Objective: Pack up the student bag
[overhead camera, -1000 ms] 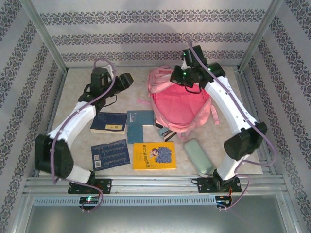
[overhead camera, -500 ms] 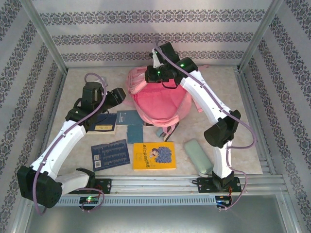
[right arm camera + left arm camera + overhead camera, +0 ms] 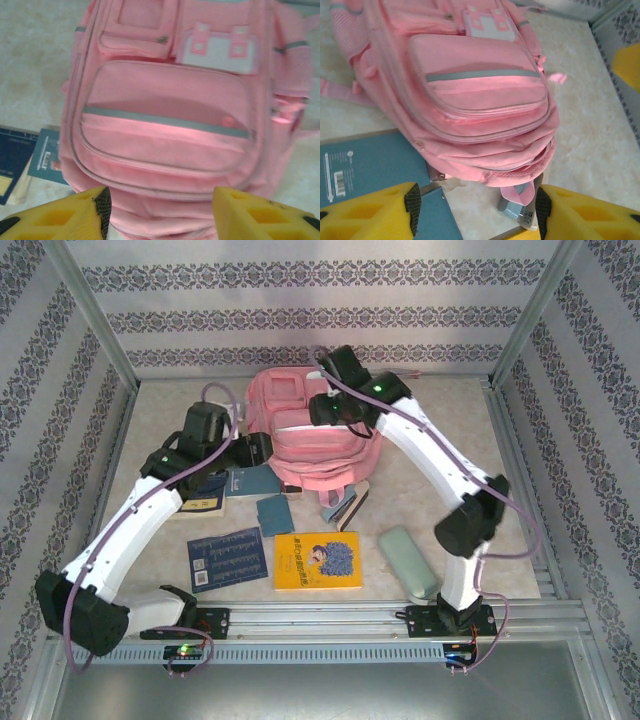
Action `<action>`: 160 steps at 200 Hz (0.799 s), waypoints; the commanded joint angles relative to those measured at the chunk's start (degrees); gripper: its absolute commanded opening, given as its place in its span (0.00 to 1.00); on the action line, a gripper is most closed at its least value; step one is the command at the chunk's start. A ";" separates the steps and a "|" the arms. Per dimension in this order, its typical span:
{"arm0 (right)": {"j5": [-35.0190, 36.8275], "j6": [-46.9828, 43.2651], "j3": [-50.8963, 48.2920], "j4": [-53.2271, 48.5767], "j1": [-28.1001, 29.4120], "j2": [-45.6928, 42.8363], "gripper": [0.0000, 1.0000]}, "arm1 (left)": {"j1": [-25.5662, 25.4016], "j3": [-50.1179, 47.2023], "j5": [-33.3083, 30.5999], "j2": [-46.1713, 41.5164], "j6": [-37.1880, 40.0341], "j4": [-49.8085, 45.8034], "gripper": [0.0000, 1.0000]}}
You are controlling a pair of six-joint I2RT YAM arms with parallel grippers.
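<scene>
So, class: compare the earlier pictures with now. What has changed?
The student bag slid left and toward the far wall, now pocket-side up. The left pincer moved in toward it. The yellow book, blue booklet and green case stayed put.

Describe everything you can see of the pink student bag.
The student bag is a large pink fabric backpack lying flat, front side up, at the far middle of the table. It shows a big front pocket crossed by a grey stripe, smaller pockets above and a white-grey patch. Its near edge overlaps a teal book. The open left tool and open right tool hover over it, gripping nothing.
</scene>
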 commanded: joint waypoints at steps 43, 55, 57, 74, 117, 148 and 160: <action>-7.07 5.32 -25.70 4.73 -6.40 -23.36 0.59 | -8.05 3.73 -2.05 13.41 36.60 5.79 0.84; -9.56 5.35 -29.48 3.50 -8.00 -26.28 0.59 | -7.96 4.45 -3.10 16.58 40.06 8.61 0.87; -9.95 5.38 -30.13 3.50 -8.18 -26.81 0.59 | -7.96 4.78 -3.40 17.20 40.53 8.77 0.87; -12.41 5.99 -35.67 3.16 -10.28 -31.05 0.60 | -7.70 10.03 -3.30 23.28 44.26 7.31 0.88; -15.16 5.63 -41.01 0.85 -14.07 -35.85 0.60 | -7.40 18.44 7.61 31.83 51.63 0.09 0.84; -15.69 5.64 -43.18 1.03 -14.61 -37.27 0.60 | -6.74 18.08 9.52 32.81 51.08 0.31 0.81; -16.58 6.23 -43.93 1.64 -14.74 -37.26 0.60 | -6.66 18.22 4.58 33.89 49.81 2.56 0.82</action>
